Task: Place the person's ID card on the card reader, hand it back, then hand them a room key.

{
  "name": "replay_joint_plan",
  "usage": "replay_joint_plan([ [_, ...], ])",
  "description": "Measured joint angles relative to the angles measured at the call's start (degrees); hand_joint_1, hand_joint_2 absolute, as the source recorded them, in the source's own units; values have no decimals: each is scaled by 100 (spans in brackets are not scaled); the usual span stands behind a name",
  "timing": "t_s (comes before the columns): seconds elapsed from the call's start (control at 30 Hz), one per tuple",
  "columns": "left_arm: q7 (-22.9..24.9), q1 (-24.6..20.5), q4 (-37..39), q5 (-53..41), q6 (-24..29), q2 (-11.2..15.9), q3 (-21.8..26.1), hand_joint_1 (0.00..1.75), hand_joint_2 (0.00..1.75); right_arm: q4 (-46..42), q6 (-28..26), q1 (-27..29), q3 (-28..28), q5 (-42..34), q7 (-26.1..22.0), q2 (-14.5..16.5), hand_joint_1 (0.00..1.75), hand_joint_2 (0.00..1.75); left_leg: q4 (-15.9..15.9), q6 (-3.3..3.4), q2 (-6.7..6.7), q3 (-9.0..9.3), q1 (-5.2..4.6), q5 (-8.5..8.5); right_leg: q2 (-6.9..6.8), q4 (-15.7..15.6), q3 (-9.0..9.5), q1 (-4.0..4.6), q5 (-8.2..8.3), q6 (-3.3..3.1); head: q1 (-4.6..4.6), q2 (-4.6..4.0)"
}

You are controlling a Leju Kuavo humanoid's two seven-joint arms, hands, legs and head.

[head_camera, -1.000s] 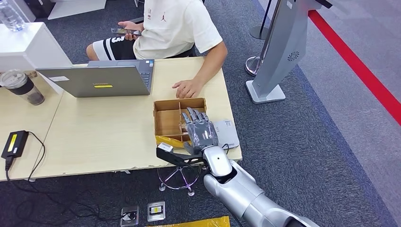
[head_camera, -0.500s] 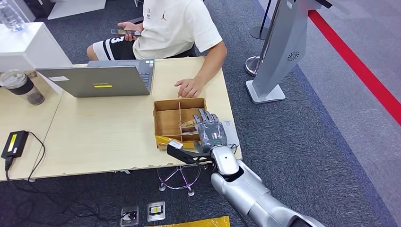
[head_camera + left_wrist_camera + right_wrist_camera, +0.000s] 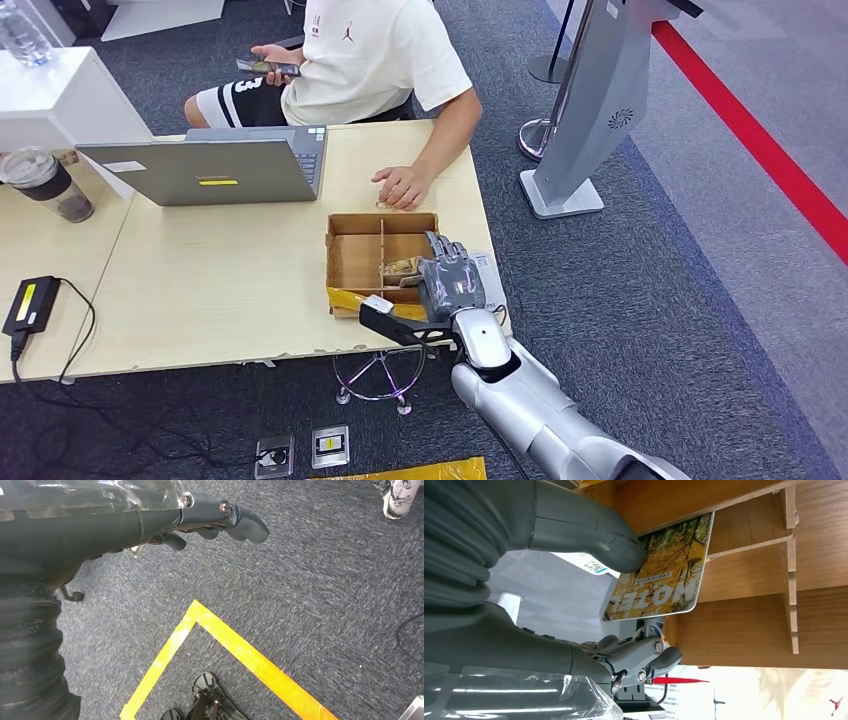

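Right hand [image 3: 452,283] apparently pinches the room key [image 3: 659,575] in the wooden tray [image 3: 352,262].

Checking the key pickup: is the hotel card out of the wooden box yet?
Not yet: the hotel card, pinched by the right hand, is still in the wooden box.

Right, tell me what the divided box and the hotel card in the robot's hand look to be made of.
Divided box: thin wood or fibreboard, matt brown; the right wrist view shows grain on the floor and slotted dividers with raw, paler cut edges.

Hotel card, pinched by the right hand: probably plastic, smooth and slightly glossy; thin, rigid, rounded corners, full printed autumn-tree picture. Laminated paperboard cannot be ruled out.
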Motion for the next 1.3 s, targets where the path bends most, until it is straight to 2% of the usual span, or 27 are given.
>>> replay_joint_plan([
  [0.2,0,0,0,34,4,16,-39,0,175,-1,-2,16,-3,2,-12,1,126,175,0,0,0,0,0,0,0,0,0,0,0,0,0,0],
  [0.3,0,0,0,66,31,15,-49,0,175,-2,-2,19,-3,2,-24,4,124,175,0,0,0,0,0,0,0,0,1,0,0,0,0,0],
  [0.63,0,0,0,126,106,12,-85,0,175,-2,-3,19,-3,13,-45,51,158,175,0,0,0,0,0,0,0,0,0,0,0,0,1,0],
  [1.03,0,0,0,174,127,12,-157,0,175,-113,-8,20,-3,39,-17,64,173,175,0,0,0,0,0,0,0,0,0,0,0,0,0,0],
  [1.3,0,0,0,248,167,10,-182,0,175,-460,-54,23,-12,88,26,63,174,175,0,0,0,0,0,0,0,0,0,0,0,0,0,0],
])
